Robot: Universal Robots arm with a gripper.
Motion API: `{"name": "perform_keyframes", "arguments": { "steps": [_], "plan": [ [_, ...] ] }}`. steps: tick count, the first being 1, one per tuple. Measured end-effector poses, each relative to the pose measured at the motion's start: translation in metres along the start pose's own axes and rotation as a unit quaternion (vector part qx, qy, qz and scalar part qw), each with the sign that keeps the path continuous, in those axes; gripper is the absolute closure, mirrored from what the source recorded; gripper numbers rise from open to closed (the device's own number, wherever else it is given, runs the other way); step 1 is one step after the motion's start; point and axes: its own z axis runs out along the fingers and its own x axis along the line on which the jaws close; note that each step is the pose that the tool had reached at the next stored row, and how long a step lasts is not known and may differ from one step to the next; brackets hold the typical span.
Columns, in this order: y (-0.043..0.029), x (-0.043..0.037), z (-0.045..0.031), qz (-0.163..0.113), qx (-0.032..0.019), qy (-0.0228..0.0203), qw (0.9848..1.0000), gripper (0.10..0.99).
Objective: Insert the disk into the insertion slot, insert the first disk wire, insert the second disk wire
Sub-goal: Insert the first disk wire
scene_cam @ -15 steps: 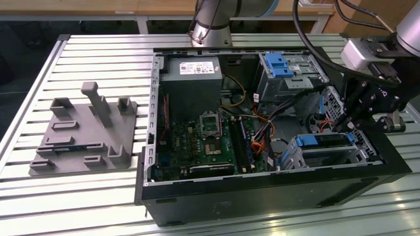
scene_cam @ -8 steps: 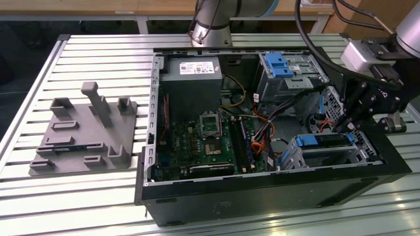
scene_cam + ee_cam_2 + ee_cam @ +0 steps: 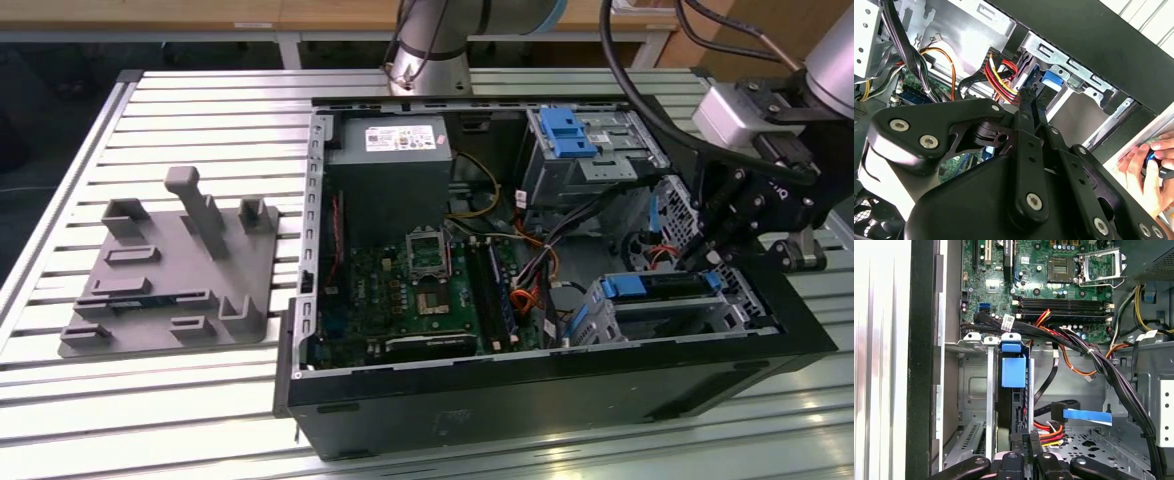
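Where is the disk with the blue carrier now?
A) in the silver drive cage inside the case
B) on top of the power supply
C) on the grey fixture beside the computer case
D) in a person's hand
A: in the exterior view the disk sits in the silver drive cage, with its blue carrier showing between the cage walls.

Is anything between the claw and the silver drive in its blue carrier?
Nothing visible. In the first wrist view the black claw sits at the edge of the silver hard drive in its blue plastic carrier. The red, yellow and black wire bundle lies beside the claw, not between them.
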Motion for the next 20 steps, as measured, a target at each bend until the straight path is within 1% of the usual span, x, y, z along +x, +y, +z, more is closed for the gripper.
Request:
{"name": "perform_keyframes", "arguments": {
  "steps": [20],
  "plan": [
    [-0.0004, 0.0024, 0.0048, 0.000, -0.0003, 0.0002, 1.0000, 0.922]
  ]
}}
